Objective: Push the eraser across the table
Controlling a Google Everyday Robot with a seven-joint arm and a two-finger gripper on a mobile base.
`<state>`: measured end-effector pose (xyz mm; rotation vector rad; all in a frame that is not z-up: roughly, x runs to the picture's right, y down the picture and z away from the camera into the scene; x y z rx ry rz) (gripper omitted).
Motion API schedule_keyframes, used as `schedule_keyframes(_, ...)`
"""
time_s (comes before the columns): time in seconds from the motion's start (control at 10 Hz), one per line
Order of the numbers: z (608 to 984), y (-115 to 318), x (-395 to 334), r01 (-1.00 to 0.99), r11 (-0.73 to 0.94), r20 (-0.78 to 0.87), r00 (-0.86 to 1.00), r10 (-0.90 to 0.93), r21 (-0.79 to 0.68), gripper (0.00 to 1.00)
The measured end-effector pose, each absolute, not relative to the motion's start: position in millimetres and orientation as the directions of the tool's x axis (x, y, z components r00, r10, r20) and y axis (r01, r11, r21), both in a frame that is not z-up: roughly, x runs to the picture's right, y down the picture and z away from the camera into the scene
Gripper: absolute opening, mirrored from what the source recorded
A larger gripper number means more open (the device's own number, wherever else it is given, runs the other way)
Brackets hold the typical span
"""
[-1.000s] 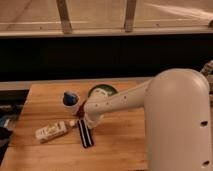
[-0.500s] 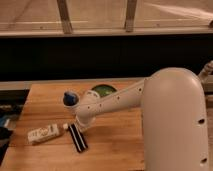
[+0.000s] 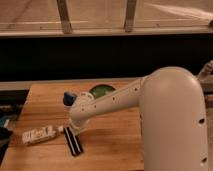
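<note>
Black with a pale stripe, the eraser point(image 3: 73, 141) lies on the near left part of the desk point(image 3: 112, 150), its long axis slanting from far left to near right. I see the white bottle point(image 3: 39, 135) lying on its side just left of it, cap end close to the eraser's far end. My white arm point(image 3: 150, 100) reaches in from the right, and the tool point(image 3: 76, 127) sits low at the eraser's far end; I cannot tell whether it is released or clenched. A green bowl point(image 3: 101, 91) and a blue object point(image 3: 68, 97) sit farther back.
</note>
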<state>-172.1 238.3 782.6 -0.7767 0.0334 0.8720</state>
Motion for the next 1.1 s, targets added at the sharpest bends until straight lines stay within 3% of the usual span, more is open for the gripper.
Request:
schedule_keyframes(0.5, 774.1, 239.1, -187.1, -0.666, 0.402, -0.299, 0.684, 0.665, -0.628, 0.00)
schedule_keyframes(0.8, 762.5, 204.6, -155.7, -0.739, 0.401, -0.280, 0.608, 0.743, -0.542, 0.01)
schedule_keyframes(1.0, 769.4, 173.0, -109.5, -0.809, 0.369, -0.289, 0.527, 0.799, -0.457, 0.16)
schedule_keyframes(1.1, 769.1, 173.1, -109.3, -0.811, 0.364, -0.292, 0.523, 0.801, -0.457, 0.17)
